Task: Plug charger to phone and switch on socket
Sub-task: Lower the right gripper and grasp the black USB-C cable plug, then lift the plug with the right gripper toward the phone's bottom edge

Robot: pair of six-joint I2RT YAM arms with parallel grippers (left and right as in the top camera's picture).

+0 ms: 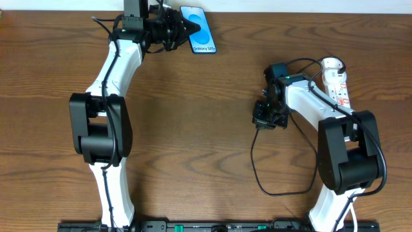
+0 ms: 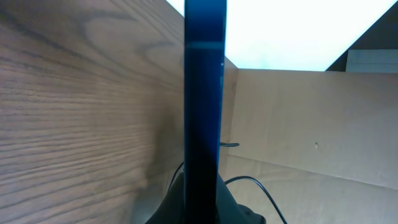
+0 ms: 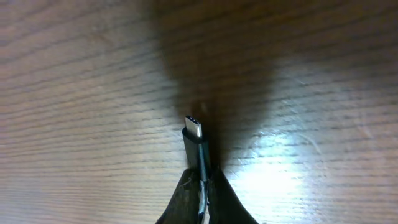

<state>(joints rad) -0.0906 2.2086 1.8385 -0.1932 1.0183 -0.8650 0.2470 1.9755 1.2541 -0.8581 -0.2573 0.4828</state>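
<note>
Left fingers [image 1: 187, 29] pinch the Galaxy S25+ phone [image 1: 201, 27] at the far edge of the desk [image 1: 193, 129], long axis running far-to-near, while right fingers [image 3: 200, 193], clamped on the charger [image 1: 253, 161] behind its USB-C plug [image 3: 194, 132], sit well apart to the phone's right

Left tool [image 1: 190, 29], right tool [image 3: 201, 191]: seemingly clenched.

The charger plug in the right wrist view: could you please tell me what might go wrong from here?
The USB-C plug juts well beyond the jaws, so it may pivot when pressed in. The phone is pinched near the middle of its long side but could tilt. The slack cable loop might snag the right arm.
</note>
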